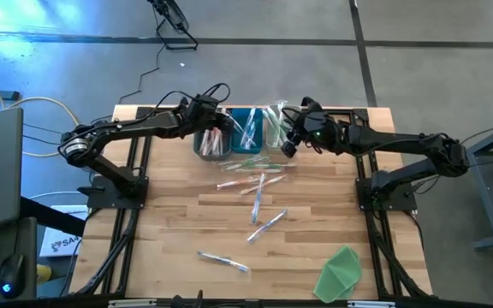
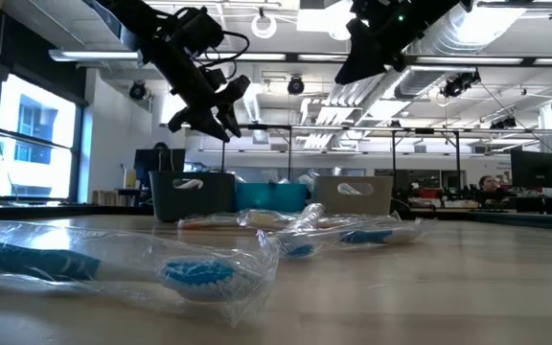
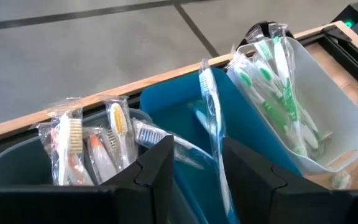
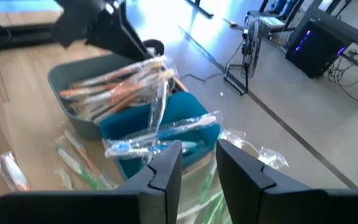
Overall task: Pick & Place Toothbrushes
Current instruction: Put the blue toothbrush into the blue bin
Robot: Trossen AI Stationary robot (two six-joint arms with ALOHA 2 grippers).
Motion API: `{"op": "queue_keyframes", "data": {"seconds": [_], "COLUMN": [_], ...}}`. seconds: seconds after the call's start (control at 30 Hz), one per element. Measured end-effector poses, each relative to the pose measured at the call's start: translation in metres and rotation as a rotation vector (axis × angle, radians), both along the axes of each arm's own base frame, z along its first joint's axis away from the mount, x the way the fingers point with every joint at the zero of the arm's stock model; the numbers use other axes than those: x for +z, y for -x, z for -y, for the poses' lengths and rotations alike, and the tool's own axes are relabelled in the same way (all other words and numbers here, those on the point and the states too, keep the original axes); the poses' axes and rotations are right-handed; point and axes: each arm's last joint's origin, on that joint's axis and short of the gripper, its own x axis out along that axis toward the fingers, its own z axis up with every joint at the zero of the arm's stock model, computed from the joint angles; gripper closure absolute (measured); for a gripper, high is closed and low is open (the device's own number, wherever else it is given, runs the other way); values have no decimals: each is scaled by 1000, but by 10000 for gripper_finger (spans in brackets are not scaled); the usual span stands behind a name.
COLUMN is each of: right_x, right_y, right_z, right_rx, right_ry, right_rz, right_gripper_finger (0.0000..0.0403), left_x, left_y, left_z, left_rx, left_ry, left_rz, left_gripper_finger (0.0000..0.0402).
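Three bins stand in a row at the table's far edge. The grey bin [image 1: 210, 144] holds orange toothbrushes [image 3: 73, 146], the blue bin [image 3: 241, 118] holds blue ones [image 3: 209, 93], and the white bin [image 3: 328, 118] holds green ones [image 3: 272, 87]. All are in clear wrappers. My left gripper [image 2: 211, 123] hangs open above the grey and blue bins with nothing between its fingers. My right gripper [image 4: 199, 152] hovers by the white bin, its fingers a little apart and holding nothing. Several wrapped toothbrushes [image 1: 251, 184] lie loose on the table.
More wrapped toothbrushes lie at mid-table [image 1: 268, 224] and toward the near edge [image 1: 223, 261]. One of them lies close in front of the low camera [image 2: 190, 273]. A green cloth-like sheet [image 1: 341, 272] lies at the near right. Black frame rails [image 1: 135, 184] run along both table sides.
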Motion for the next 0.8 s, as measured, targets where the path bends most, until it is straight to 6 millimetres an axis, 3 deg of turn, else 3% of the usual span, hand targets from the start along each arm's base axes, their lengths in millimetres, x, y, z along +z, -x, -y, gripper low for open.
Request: {"op": "queue_keyframes", "data": {"seconds": [0.3, 0.8], "right_x": [9, 19], "right_y": [-4, -7], "right_z": [2, 2], "right_rx": [-24, -11], "right_ry": [34, 58], "right_rz": [104, 206], "right_gripper_finger": [310, 310], "left_x": [0, 9], "left_y": [-8, -14], "left_z": [13, 13], "left_rx": [-126, -166], "left_ry": [52, 6], "left_rz": [28, 143], "left_gripper_finger": [268, 268]}}
